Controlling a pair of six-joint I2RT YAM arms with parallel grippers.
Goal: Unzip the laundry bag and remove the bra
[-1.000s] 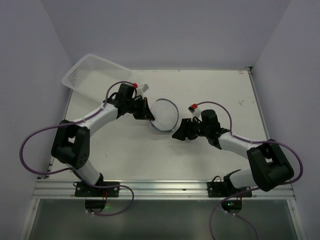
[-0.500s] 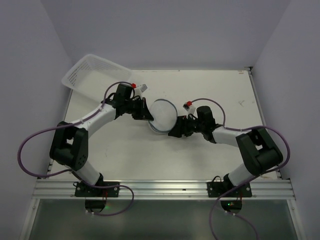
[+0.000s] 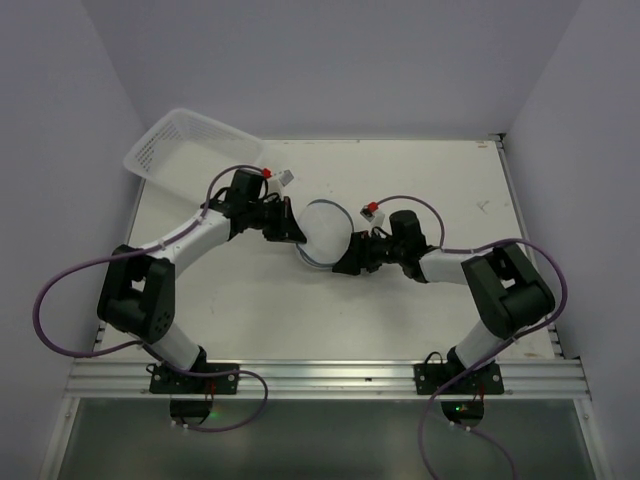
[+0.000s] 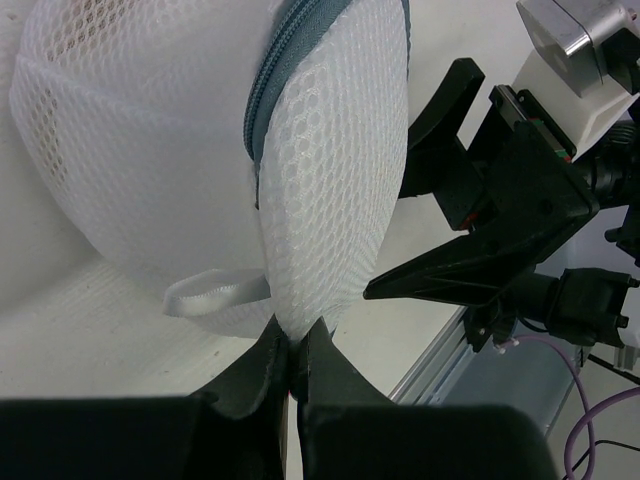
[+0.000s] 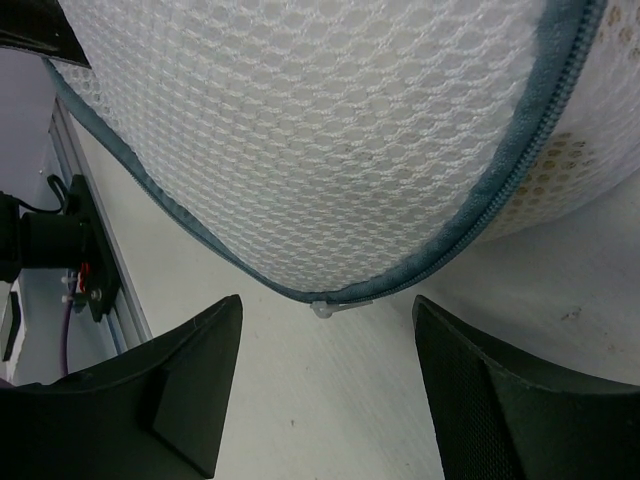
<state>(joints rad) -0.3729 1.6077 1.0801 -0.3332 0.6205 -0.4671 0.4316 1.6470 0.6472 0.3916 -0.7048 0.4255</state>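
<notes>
The laundry bag [image 3: 326, 232], a white mesh dome with a grey-blue zipper rim [image 4: 272, 80], sits mid-table. My left gripper [image 3: 294, 230] is on its left side, shut on a pinch of the mesh [image 4: 297, 338] just below a white fabric loop [image 4: 215, 293]. My right gripper [image 3: 346, 264] is at the bag's lower right, open. In the right wrist view its jaws [image 5: 328, 303] stand wide apart on either side of the small white zipper pull [image 5: 336, 309] without touching it. The bra is hidden.
A white lattice basket [image 3: 190, 146] leans tilted at the table's back left corner. The white table [image 3: 450, 190] ends in a metal rail [image 3: 320, 378] at the near edge. Purple cables [image 3: 60, 300] loop off both arms.
My right gripper has moved left and up to the bag's lower rim, its arm folding inward. The left gripper has kept its hold on the mesh.
</notes>
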